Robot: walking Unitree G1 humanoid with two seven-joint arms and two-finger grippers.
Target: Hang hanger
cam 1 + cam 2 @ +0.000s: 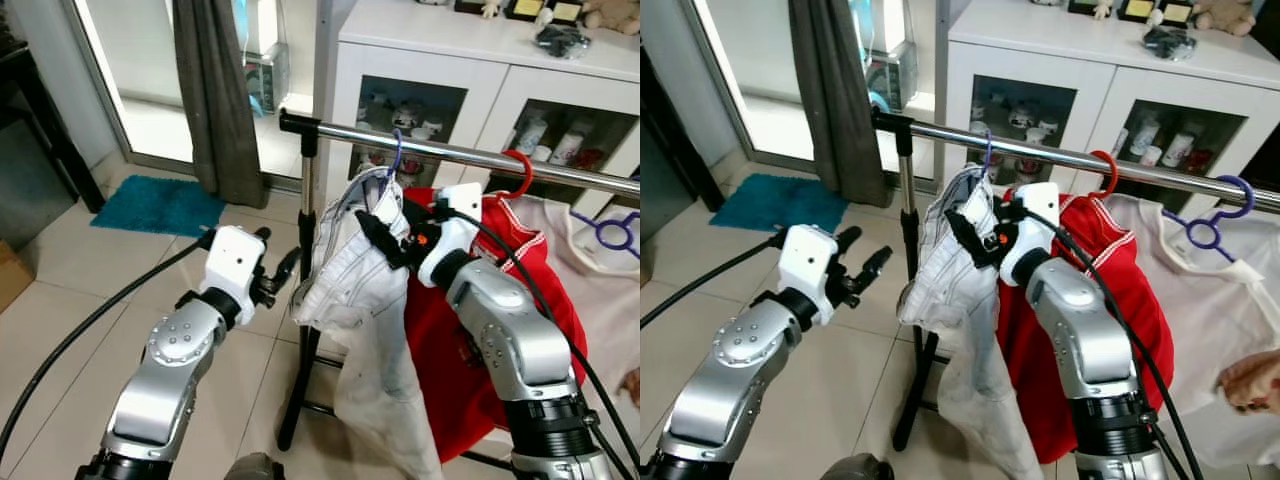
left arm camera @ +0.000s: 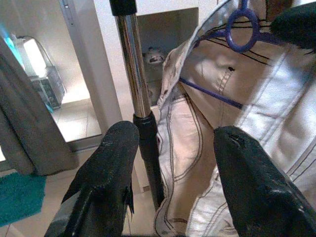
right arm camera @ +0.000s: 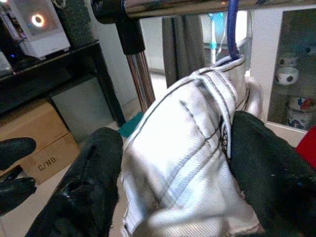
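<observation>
— While the hanger [image 1: 397,150] hooks over the rail [image 1: 480,157], where's the right gripper [image 3: 173,163]?
— Open around its white trousers [image 1: 345,270]. The left gripper [image 2: 173,163] is spread apart beside the stand's post [image 2: 140,98].

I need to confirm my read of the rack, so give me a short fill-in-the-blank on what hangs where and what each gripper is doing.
1. The right gripper is open around the ____ garment.
2. That garment's blue hanger hook sits over the ____ rail.
3. The garment next along is ____.
4. The left gripper holds ____.

Missing words: white; chrome; red; nothing
</observation>
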